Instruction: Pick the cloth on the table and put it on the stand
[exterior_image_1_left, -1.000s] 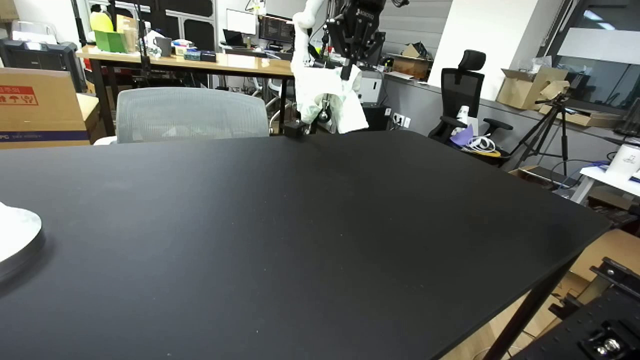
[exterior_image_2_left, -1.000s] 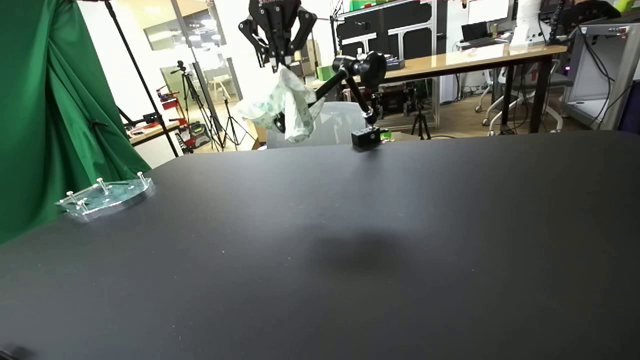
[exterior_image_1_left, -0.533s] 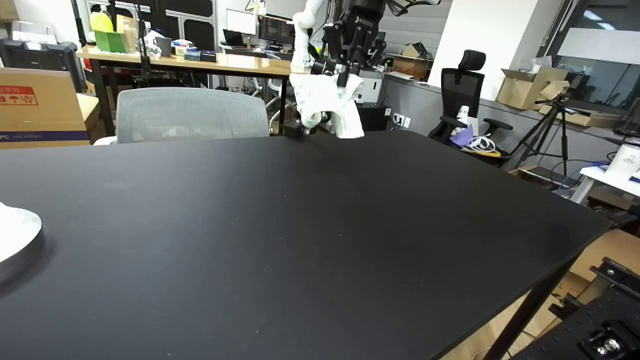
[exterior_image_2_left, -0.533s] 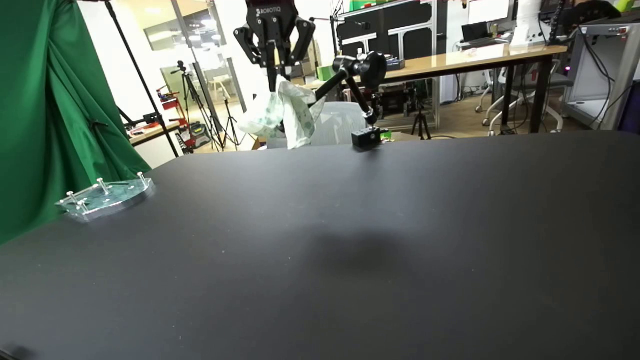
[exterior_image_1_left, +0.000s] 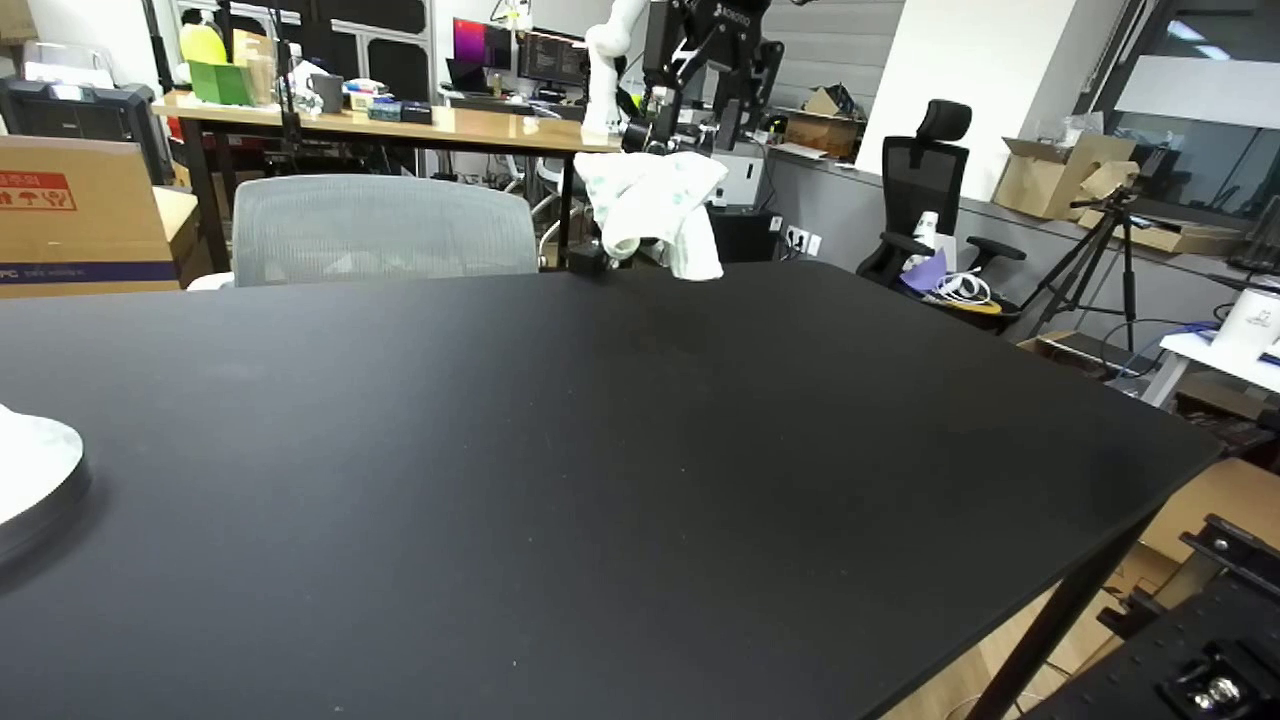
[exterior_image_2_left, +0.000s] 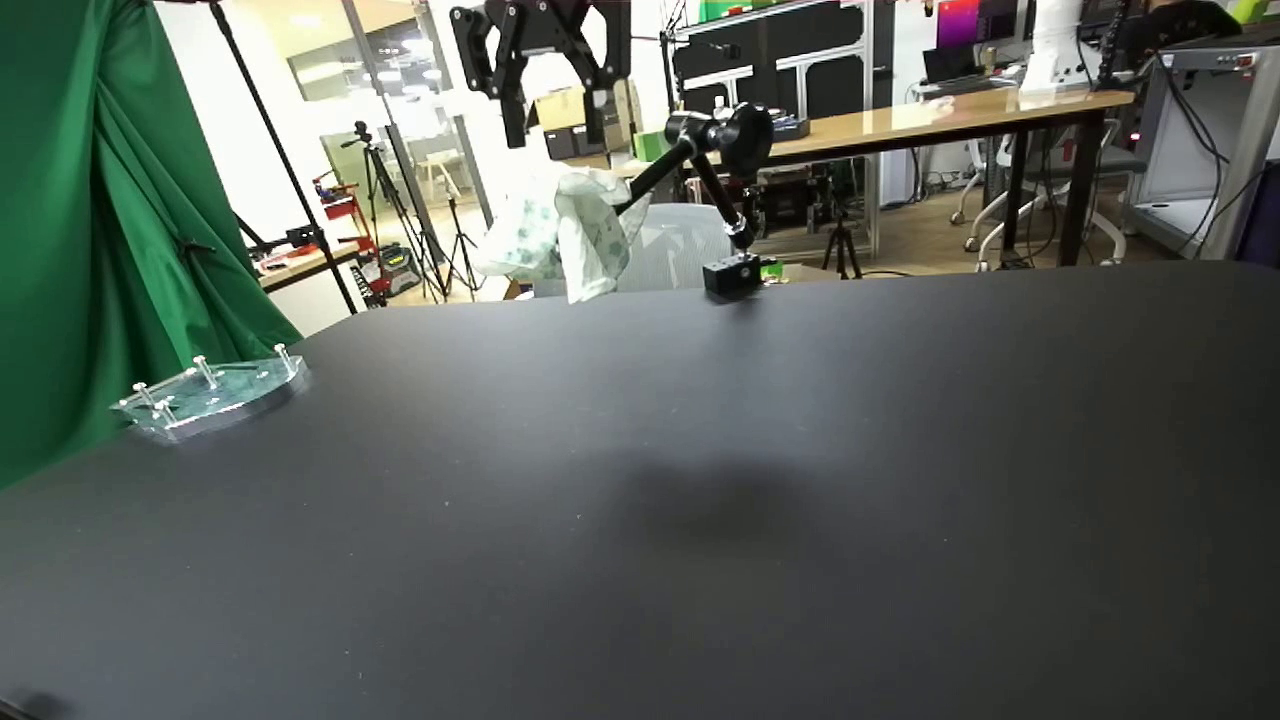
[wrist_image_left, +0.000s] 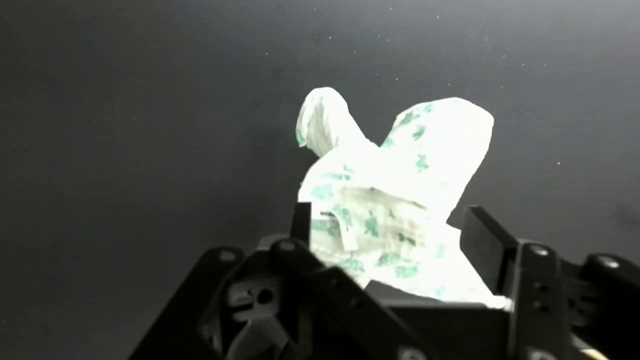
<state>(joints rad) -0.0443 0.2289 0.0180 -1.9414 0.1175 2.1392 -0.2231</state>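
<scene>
In an exterior view, the cloth (exterior_image_2_left: 583, 232) hangs on the stand (exterior_image_2_left: 748, 138), apart from the spread fingers (exterior_image_2_left: 514, 122) above. In an exterior view, it dangles lower on one side, so uneven weight could drag it off the stand. In the wrist view, the cloth shows between the fingers; a low sideways swing could snag it.

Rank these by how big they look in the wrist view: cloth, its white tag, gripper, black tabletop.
1. Black tabletop, filling most of the background
2. Gripper; it sits nearest the camera, so that place shows only apparent size, not true size
3. Cloth
4. White tag, by far the smallest
</scene>
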